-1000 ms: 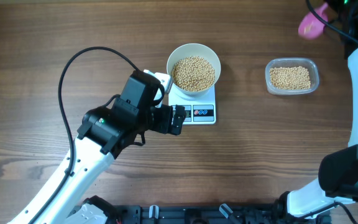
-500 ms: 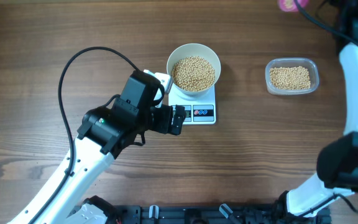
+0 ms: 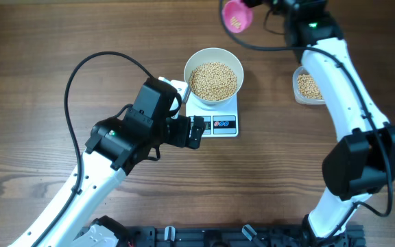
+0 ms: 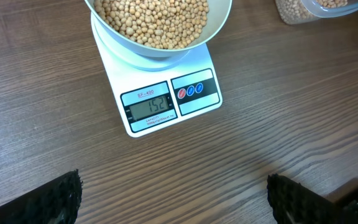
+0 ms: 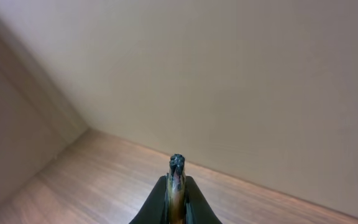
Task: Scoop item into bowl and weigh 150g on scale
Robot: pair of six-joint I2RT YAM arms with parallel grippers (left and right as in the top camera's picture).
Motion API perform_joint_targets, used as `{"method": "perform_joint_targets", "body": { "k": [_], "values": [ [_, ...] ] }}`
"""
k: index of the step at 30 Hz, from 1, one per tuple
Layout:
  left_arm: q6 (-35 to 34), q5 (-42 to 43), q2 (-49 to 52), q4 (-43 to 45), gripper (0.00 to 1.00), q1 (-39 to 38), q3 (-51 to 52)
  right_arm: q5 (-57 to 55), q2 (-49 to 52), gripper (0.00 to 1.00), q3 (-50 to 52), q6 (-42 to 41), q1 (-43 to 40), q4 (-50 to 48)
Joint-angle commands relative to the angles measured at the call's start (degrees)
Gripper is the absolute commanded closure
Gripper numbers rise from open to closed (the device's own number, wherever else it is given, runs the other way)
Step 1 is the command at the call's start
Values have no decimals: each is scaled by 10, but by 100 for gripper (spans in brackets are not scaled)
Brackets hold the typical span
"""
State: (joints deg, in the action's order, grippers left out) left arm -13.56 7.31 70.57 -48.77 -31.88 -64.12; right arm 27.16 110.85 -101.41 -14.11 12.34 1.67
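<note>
Beans (image 3: 214,79), small, round and beige, fill the smooth white bowl (image 3: 213,52) on the flat white scale (image 3: 225,125); more lie in the clear plastic tub (image 3: 297,88), half hidden by the right arm (image 3: 341,75). The left gripper (image 4: 173,198) hangs before the scale, jaws wide apart and empty. The right gripper (image 5: 177,186) is clamped on a pink scoop (image 3: 237,15) beyond the bowl, over the wooden table (image 3: 46,41).

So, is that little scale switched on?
On: the scale shows dark digits on its grey display, with the bowl of beans sitting on it.
</note>
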Motion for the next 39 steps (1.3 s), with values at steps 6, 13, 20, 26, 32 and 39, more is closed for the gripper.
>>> {"method": "perform_joint_targets", "body": {
  "k": [6, 13, 20, 26, 32, 39],
  "values": [
    [12, -5, 0, 2, 0, -3, 0, -16, 38, 96, -2, 36, 47, 29],
    [12, -5, 0, 2, 0, -3, 0, -17, 51, 96, -2, 55, 66, 68],
    [12, -5, 0, 2, 0, -3, 0, -19, 77, 96, -2, 93, 78, 87],
    [12, -5, 0, 2, 0, -3, 0, -47, 83, 96, -2, 112, 79, 115],
    [12, -5, 0, 2, 0, -3, 0, -47, 83, 96, -2, 109, 79, 116],
    [12, -5, 0, 2, 0, -3, 0, -47, 83, 96, -2, 71, 79, 116]
  ]
}}
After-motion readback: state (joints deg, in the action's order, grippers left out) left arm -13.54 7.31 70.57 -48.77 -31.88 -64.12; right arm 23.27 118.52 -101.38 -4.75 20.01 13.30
